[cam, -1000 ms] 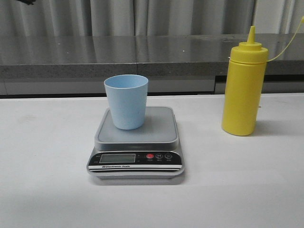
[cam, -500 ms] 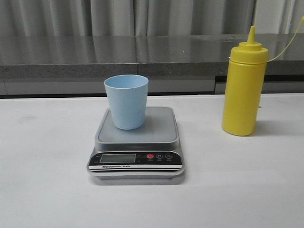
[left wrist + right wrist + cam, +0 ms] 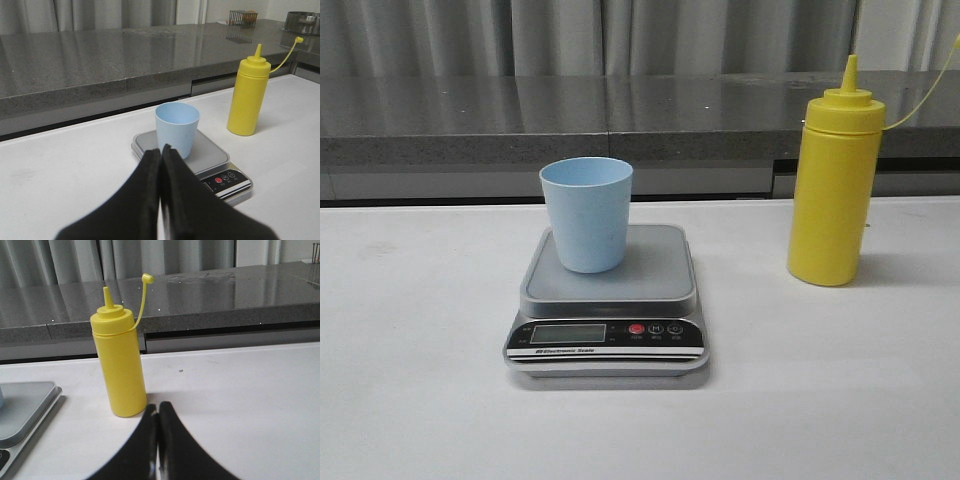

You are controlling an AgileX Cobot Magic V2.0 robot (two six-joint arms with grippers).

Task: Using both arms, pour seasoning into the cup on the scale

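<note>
The pale blue cup (image 3: 586,212) stands upright on the left part of the silver scale (image 3: 650,280) at the table's middle; the scale's black panel faces the front. The yellow seasoning bottle (image 3: 833,190) stands upright on the table to the right of the scale, its cap hanging off on its string. No gripper shows in the front view. In the left wrist view my left gripper (image 3: 161,150) is shut and empty, short of the cup (image 3: 177,127). In the right wrist view my right gripper (image 3: 157,407) is shut and empty, just short of the bottle (image 3: 120,372).
A grey stone counter (image 3: 620,120) runs along the back of the white table (image 3: 420,400), with curtains behind it. A wire basket (image 3: 243,17) and a metal bowl (image 3: 302,21) sit on the far counter in the left wrist view.
</note>
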